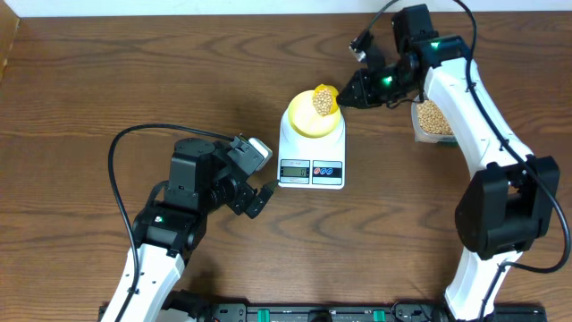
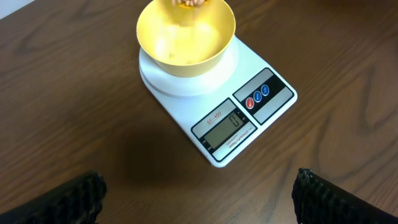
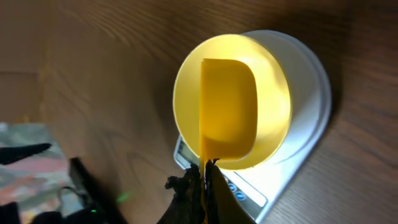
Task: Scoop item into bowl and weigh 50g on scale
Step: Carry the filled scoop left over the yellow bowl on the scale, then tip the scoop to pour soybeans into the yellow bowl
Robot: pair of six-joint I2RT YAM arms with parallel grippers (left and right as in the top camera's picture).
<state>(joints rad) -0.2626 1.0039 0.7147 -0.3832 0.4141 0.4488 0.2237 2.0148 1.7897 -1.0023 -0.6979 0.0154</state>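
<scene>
A pale-yellow bowl stands on the round platform of the white scale. My right gripper is shut on the handle of a yellow scoop, which hangs over the bowl's far rim with a heap of tan beans in it. In the right wrist view the scoop shows its smooth back over the bowl, with the handle pinched in the gripper. My left gripper stands open left of the scale, its fingers wide apart over bare wood, with the bowl and scale ahead of it.
A clear tub of beans sits right of the scale, partly under my right arm. The scale's display and buttons face the front. A black cable loops at the left.
</scene>
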